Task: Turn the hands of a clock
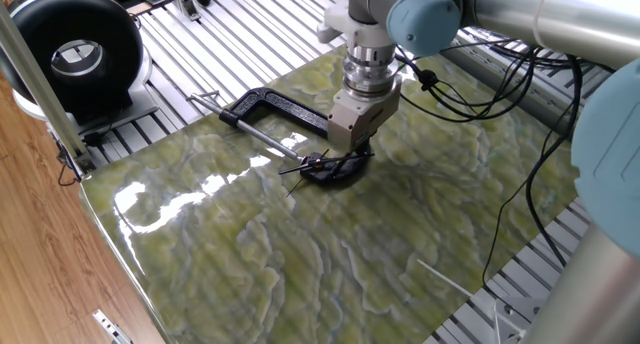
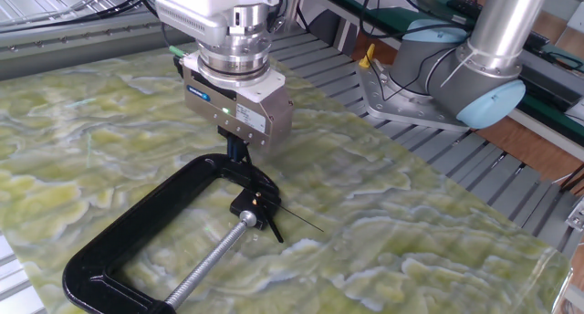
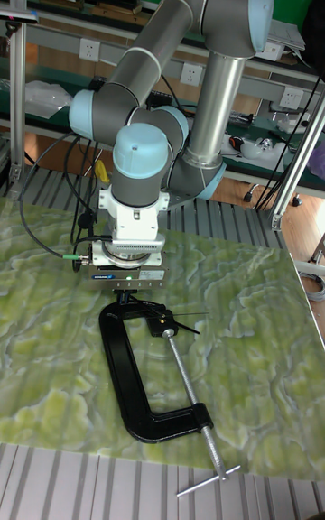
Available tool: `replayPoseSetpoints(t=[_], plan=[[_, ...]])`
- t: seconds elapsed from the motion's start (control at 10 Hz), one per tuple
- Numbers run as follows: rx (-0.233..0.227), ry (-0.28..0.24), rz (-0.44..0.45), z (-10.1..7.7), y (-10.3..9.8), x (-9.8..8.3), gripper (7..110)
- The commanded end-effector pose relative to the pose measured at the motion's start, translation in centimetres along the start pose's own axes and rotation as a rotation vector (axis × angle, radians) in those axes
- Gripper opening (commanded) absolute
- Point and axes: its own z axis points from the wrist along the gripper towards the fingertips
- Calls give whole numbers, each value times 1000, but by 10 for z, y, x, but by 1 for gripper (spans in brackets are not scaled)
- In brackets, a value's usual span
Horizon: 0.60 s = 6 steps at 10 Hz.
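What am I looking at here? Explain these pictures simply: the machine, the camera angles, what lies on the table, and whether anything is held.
The machine is a robot arm ending in a gripper with two fingers. Two cameras watch the table from different sides; a third, taller picture faces the arm. On the green marbled table lies a black C-clamp. Its jaw pins a tiny clock, just a hub with thin black hands. The gripper hangs just above the clamp's curved end, behind the clock. Its fingers look close together, but whether they hold anything cannot be told.
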Motion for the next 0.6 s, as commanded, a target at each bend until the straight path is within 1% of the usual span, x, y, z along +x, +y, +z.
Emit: replayPoseSetpoints(t=[0.0, 0.5], plan=[[-14, 6, 2, 0, 7, 4, 7], [-4, 9, 30, 4, 20, 9, 7]])
